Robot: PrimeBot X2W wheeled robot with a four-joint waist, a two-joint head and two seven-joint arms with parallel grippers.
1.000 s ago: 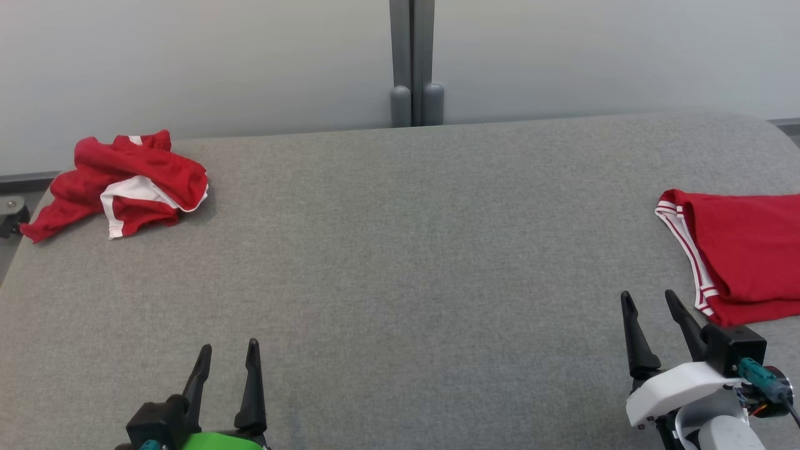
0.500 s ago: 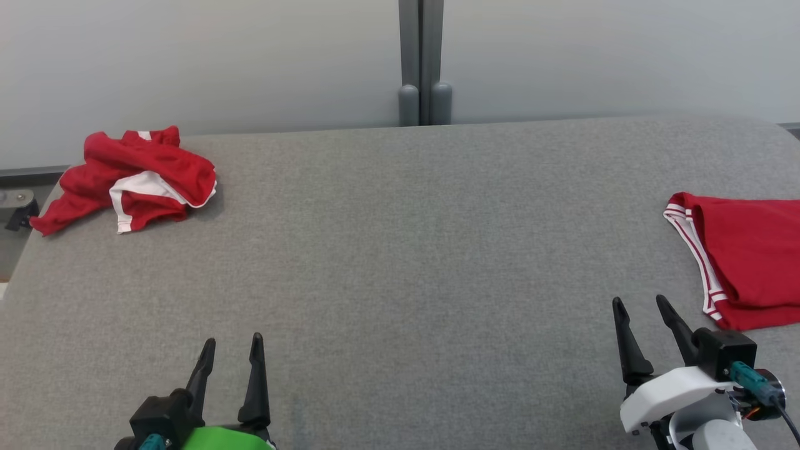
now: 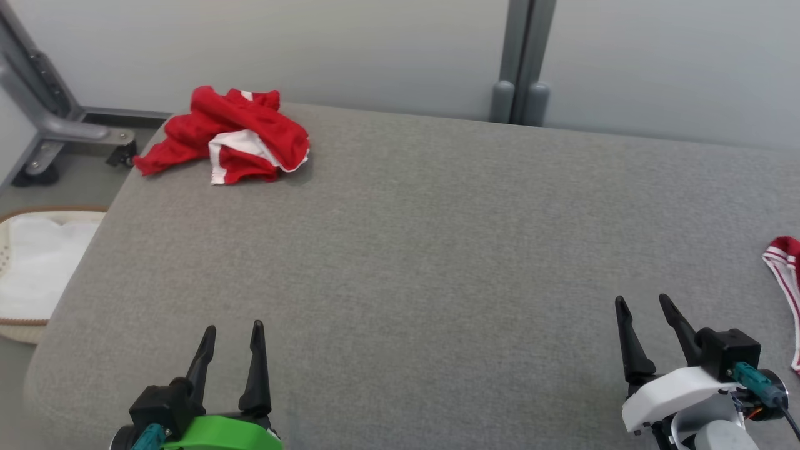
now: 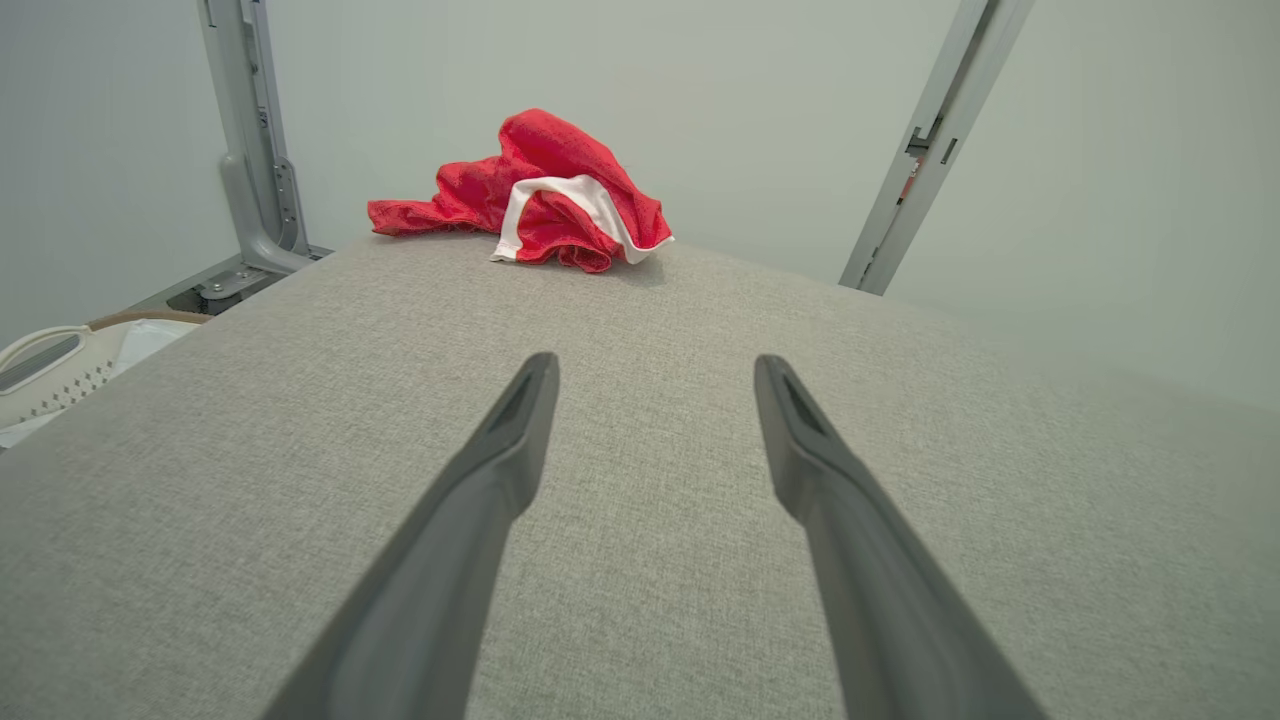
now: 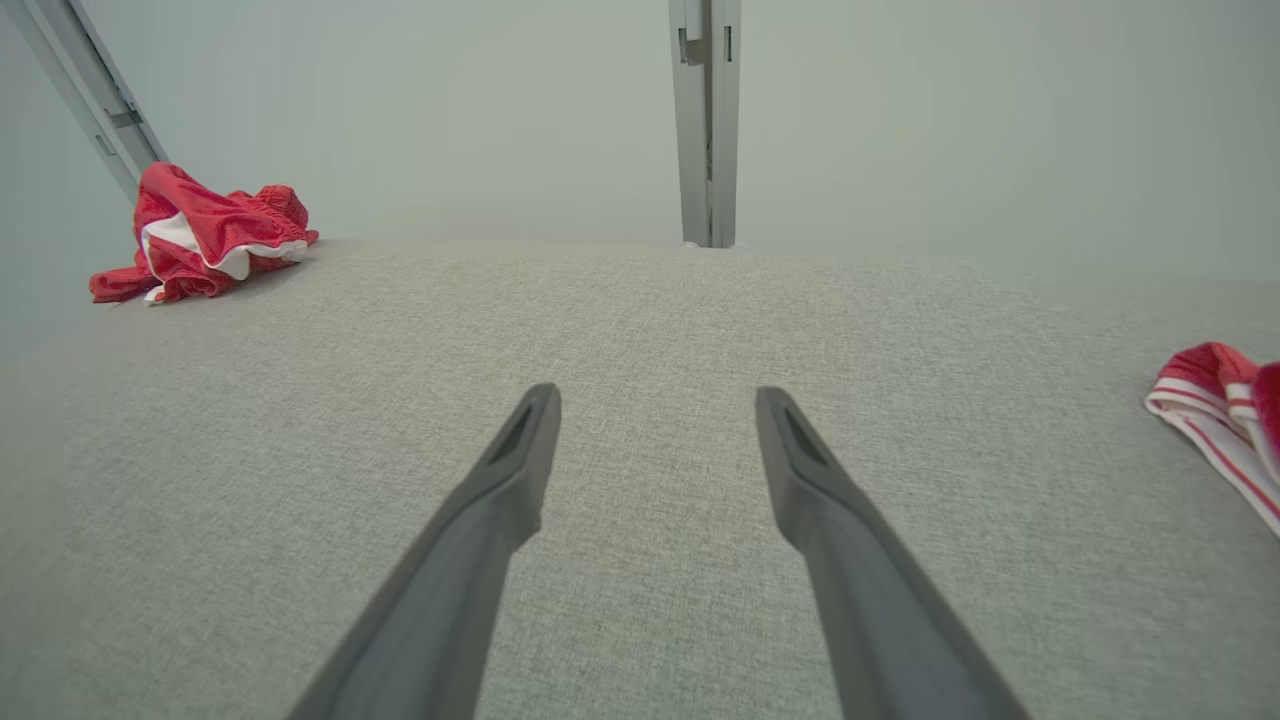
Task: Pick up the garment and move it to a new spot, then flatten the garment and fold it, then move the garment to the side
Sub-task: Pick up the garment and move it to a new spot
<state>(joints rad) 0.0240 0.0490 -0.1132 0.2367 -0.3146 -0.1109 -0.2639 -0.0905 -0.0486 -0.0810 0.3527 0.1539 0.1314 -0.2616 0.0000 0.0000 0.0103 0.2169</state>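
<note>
My biggest worry is reach. The crumpled red garment with white trim (image 3: 231, 140) lies at the far left corner of the broad grey woven-cloth tabletop (image 3: 437, 250), well apart from both my tools, and one tail of it reaches the tabletop's rounded edge. If I pinch only that tail or a single outer layer, I judge the heap could unroll and slide off. It would fall toward the pale perforated basket holding white cloth (image 3: 37, 275) on the floor beside the tabletop's left edge.

A smaller risk is mistaking the second red piece with a white-striped band (image 3: 784, 269), at the tabletop's right edge, for the one to move. The smallest risk is snagging thin fabric on a pointed fingertip.

The tabletop is a wide, matte, tightly woven pad with rounded corners. It looks grippy enough to drag cloth into wrinkles. The garment looks thin and faintly glossy, heaped in soft folds with a white panel showing.

My left tool (image 3: 233, 326) hovers over the tabletop's near left part and my right tool (image 3: 642, 299) over its near right. Both have their long, tapered dark fingers spread wide with nothing between them.
</note>
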